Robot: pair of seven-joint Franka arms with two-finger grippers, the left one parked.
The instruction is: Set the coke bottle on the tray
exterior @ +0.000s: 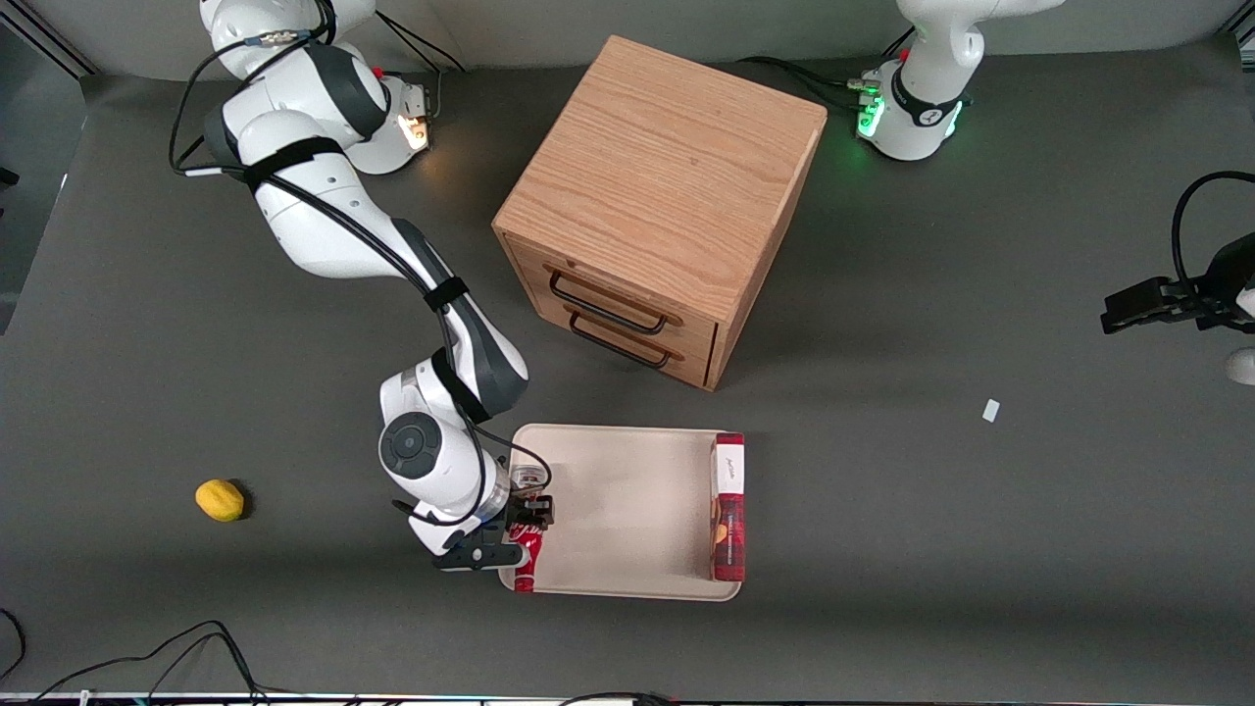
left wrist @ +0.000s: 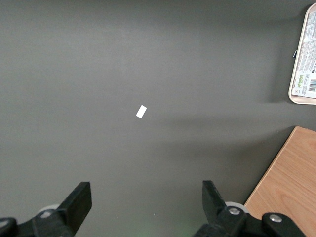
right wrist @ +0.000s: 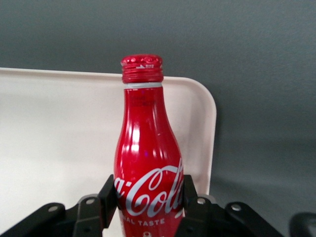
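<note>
Hand (right wrist: 148, 205) round coke bottle (right wrist: 146, 163), seemingly tray-level (exterior: 627, 490).

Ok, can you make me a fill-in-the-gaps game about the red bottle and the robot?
1. The end effector is shut on the coke ____.
2. The coke bottle has a ____ cap.
3. The red box lies on the ____.
4. The yellow lemon lies on the table, not on the tray, toward the ____ arm's end.

Missing words: bottle; red; tray; working

red coke bottle (right wrist: 148, 163) lies in the gripper (right wrist: 148, 207) over the cream tray's (exterior: 627, 490) corner.
</note>
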